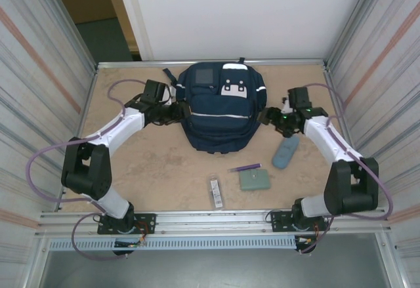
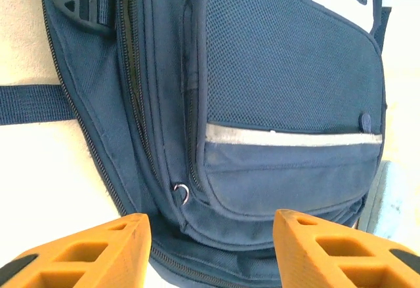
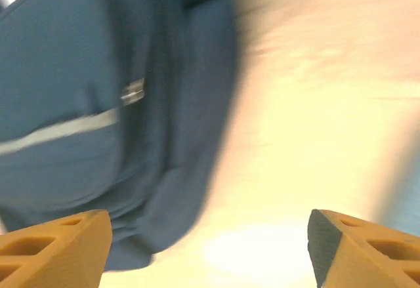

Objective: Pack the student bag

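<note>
**Bench** (image 1: pixel 157 163): tan, mottled board, flat, walled by ribbed metal panels.

**Packet** (image 1: pixel 216 191): clear, narrow and rectangular. It is laid at the near middle, long axis near to far. Its dark print is too small to be read.

**Pad** (image 1: pixel 254 180): grey-green, flat, squarish, set just right of the packet.

**Pen** (image 1: pixel 244 167): purple and slim, laid left to right just beyond the pad.

**Case** (image 1: pixel 285 151): pale blue, soft, oblong, placed right of the pen.

**Left claw** (image 2: pixel 210 219): orange ribbed fingers (image 2: pixel 98 248) are seen moderately parted, with nothing gripped. It is positioned at the bag's left flank.

**Right claw** (image 3: pixel 209 214): the orange fingers are spread wide and nothing is held. It is positioned just beside the bag's right flank.

**Student bag** (image 1: pixel 216 107): navy woven fabric, found at the far middle of the bench, laid on its back with the front pocket upward. The long axis runs near to far, and the rounded end is pointed near. Fitted with:
- a mesh panel (image 2: pixel 282 65)
- a pale reflective stripe (image 2: pixel 289 137)
- white buckle patches (image 1: pixel 235 86)
- a black zip (image 2: pixel 131 84)
- a webbing strap (image 2: pixel 33 104)
</note>
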You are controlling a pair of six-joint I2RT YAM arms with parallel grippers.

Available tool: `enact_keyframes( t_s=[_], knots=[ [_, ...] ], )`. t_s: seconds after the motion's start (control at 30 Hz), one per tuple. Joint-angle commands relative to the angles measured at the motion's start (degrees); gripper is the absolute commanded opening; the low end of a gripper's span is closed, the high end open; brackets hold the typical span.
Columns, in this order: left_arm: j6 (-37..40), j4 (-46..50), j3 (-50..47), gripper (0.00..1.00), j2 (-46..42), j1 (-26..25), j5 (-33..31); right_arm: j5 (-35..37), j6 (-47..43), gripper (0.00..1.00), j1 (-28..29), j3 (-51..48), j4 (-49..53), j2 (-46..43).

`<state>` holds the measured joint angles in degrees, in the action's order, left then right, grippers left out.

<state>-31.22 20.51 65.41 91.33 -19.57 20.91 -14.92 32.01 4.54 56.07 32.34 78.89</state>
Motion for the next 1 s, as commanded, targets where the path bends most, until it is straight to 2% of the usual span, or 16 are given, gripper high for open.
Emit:
enact_keyframes(
  t_s=[0.0, 0.1, 0.23, 0.4, 0.57, 0.7, 0.83, 0.93, 0.97],
  knots=[
    [1.4, -1.2, -1.7, 0.53, -1.7, -1.1, 0.6, 10.8, -2.5, 0.85, -3.2, -3.0, 7.8, -3.2],
    [-1.6, -2.6, -0.4, 0.54, 0.8, -2.4, 3.2, 14.8, -3.6, 0.95, -3.7, -4.5, 9.2, -4.2],
    [-3.7, -1.6, 2.9, 0.54, 5.1, -3.5, 2.0, 12.2, -3.5, 0.99, -3.8, -6.1, 8.1, -2.7],
    [-5.6, 2.2, 5.7, 0.55, 8.6, -3.8, -5.3, 9.9, -2.3, 0.99, -3.3, -7.8, 5.8, 1.5],
    [-6.9, -6.0, 6.6, 0.54, 12.7, -3.8, 1.2, 9.0, -1.9, 0.96, -1.4, -8.5, 2.1, 6.0],
    [-7.0, -11.2, 8.0, 0.51, 14.4, -3.8, 3.5, 9.2, -1.9, 0.9, -1.0, -9.1, 0.3, 8.5],
    [-4.0, -11.3, 10.8, 0.35, 15.8, -3.7, 4.7, 9.1, -2.2, 0.79, -0.4, -9.6, -1.1, 9.8],
    [-4.3, -8.4, 11.1, 0.05, 14.5, -3.4, 1.9, 9.1, -2.3, 0.72, -0.1, -9.7, -1.3, 10.1],
    [-4.6, -9.8, 9.8, 0.01, 13.1, -3.4, 0.8, 9.0, -2.3, 0.71, 0.1, -9.8, -1.5, 9.7]
  ],
)
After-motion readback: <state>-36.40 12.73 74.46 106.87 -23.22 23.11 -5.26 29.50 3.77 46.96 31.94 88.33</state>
